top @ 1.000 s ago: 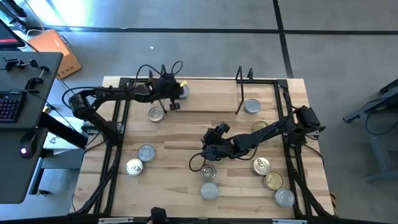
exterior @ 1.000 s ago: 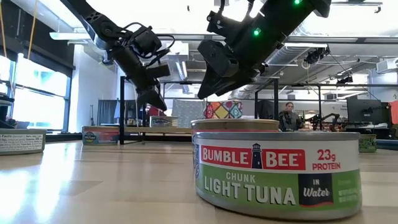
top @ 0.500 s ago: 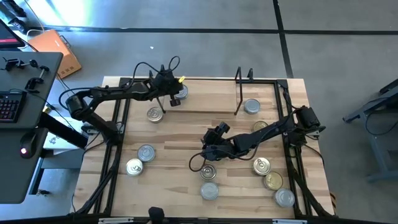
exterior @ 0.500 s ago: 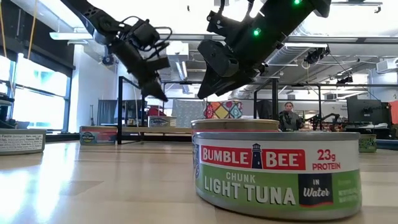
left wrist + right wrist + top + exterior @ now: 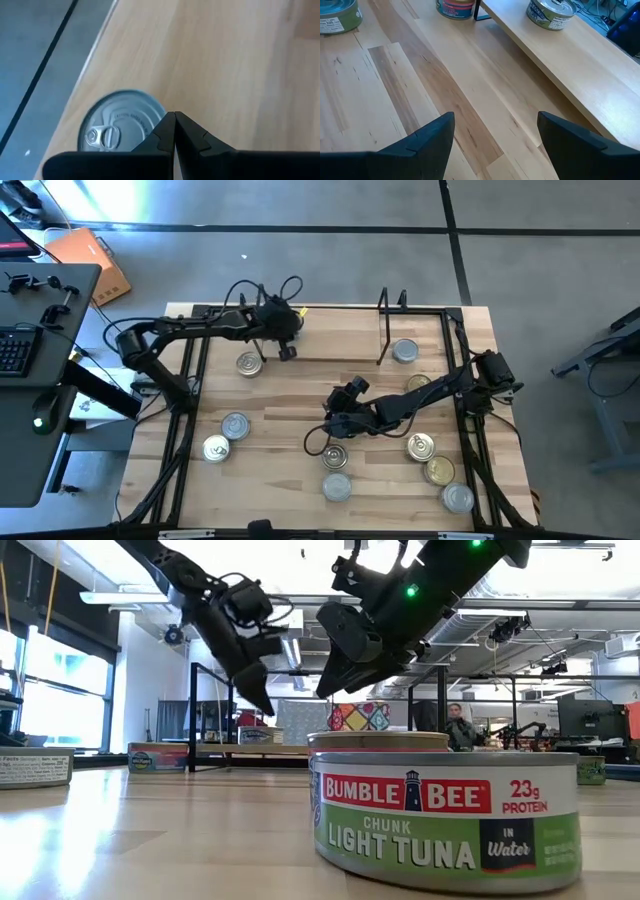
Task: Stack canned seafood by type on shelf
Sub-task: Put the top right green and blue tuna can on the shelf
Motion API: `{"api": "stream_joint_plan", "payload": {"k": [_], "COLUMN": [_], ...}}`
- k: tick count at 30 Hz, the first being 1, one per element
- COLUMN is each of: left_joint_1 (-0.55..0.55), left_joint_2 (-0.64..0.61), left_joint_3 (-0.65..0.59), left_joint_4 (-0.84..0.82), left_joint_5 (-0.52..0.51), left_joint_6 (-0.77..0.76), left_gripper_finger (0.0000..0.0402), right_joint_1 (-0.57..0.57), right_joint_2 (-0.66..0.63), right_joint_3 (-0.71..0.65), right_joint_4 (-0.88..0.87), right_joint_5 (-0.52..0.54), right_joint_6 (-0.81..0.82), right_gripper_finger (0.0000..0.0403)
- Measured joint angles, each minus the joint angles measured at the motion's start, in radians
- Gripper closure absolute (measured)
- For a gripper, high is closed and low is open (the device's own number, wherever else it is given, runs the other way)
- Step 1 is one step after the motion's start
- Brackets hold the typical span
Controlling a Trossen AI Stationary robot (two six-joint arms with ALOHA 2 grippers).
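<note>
Presently the left pincer (image 5: 287, 352) is clenched on nothing, poised above the shelf (image 5: 330, 345) just beside a silver-topped tin (image 5: 117, 131). Mid-worktop (image 5: 280, 400), the right pincer (image 5: 327, 430) is spread wide and empty above bare wood. Other tins lie scattered.

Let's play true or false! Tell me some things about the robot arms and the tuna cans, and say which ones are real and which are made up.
1. The left gripper is shut and holds nothing. True.
2. The right gripper is squeezing a can. False: it is open with only bare table under it.
3. A silver-topped can with a ring pull sits near the left gripper. True.
4. The shelf holds no cans. False: a can sits on it.
5. The nearest can in the low view says light tuna. True.
</note>
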State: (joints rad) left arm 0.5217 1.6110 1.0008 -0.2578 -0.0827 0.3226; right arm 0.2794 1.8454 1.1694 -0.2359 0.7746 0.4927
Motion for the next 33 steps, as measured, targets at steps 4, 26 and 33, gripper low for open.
{"api": "stream_joint_plan", "payload": {"k": [4, 26, 33], "left_joint_1": [0.002, 0.028, 0.027], "left_joint_2": [0.053, 0.089, 0.027], "left_joint_3": [0.017, 0.036, 0.032], "left_joint_4": [-0.001, 0.012, -0.001], "left_joint_5": [-0.046, -0.124, -0.156], "left_joint_6": [0.001, 0.075, 0.098], "left_gripper_finger": [0.0401, 0.0401, 0.0401], "right_joint_1": [0.000, 0.000, 0.000], "right_joint_2": [0.000, 0.000, 0.000], "right_joint_3": [0.000, 0.000, 0.000], "right_joint_4": [0.000, 0.000, 0.000], "right_joint_5": [0.000, -0.008, -0.008], "right_joint_6": [0.000, 0.004, 0.004], "right_gripper_finger": [0.0124, 0.0124, 0.0124]}}
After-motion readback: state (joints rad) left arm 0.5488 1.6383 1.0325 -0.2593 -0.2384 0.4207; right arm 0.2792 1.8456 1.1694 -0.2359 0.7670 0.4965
